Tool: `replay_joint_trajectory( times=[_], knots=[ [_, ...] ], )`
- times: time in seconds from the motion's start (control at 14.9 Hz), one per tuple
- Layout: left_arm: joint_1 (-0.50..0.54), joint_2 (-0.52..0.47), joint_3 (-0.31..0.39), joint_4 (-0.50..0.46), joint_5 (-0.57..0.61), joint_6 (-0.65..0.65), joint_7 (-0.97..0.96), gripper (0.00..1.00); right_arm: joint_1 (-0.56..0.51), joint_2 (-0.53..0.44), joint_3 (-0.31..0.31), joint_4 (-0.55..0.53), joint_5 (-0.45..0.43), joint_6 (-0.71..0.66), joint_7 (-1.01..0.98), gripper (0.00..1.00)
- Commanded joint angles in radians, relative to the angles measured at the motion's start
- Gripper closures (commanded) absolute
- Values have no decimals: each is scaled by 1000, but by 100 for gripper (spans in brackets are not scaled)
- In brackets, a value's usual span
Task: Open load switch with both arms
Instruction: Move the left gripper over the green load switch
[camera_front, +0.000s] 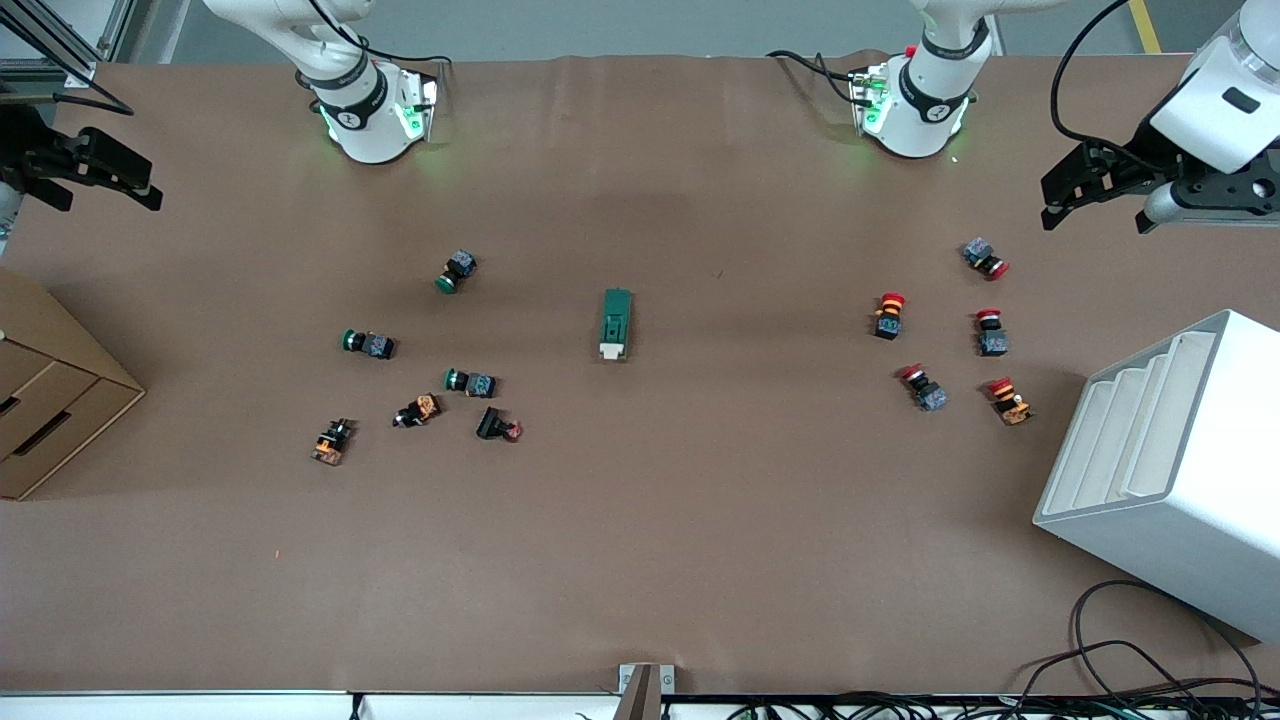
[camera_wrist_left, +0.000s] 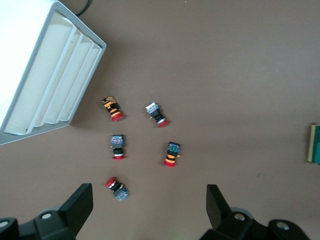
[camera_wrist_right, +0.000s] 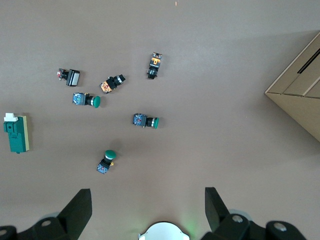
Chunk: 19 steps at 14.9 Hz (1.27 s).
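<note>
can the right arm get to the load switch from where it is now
Probably yes. The load switch lies alone mid-table, apart from the green push-buttons toward the right arm's end. The right gripper hangs open above that end, with nothing standing between them.

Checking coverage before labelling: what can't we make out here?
- Load switch: cut by the frame edge in the left wrist view; its lever state is too small in the front view.
- Left end effector and right end effector: both open, arms partly out of frame.
- Cardboard drawers: cropped, contents hidden.
</note>
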Motion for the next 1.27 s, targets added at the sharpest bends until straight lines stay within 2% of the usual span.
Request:
replay_joint_trajectory(
  times=[0.0, 0.2, 0.34, 0.54, 0.8, 0.94, 1.21],
  knots=[
    [-4, 9, -4, 24, 24, -15, -9, 0, 2, -2, -3, -2, 8, -6, -9, 0],
    [-7, 29, -4, 36, 24, -15, -25, 0, 4, -2, -3, 0, 8, -2, -12, 0],
    [-13, 71, -9, 80, 30, -12, -48, 0, 2, -2, -3, 0, 8, -2, -12, 0],
    [-23, 166, -82, 127, 77, 1, -76, 0, 1, -2, -5, 0, 7, 1, -54, 0],
    [-114, 285, -190, 121, 85, 140, -422, 0, -1, -2, -6, 0, 6, 3, -72, 0],
    [-212, 345, -196, 104, 91, 224, -568, 0, -1, -2, -6, 0, 6, -2, -62, 0],
    [-394, 440, -195, 18, 117, 482, -982, 0, 2, -2, -5, 1, 6, -5, 6, 0]
  ],
)
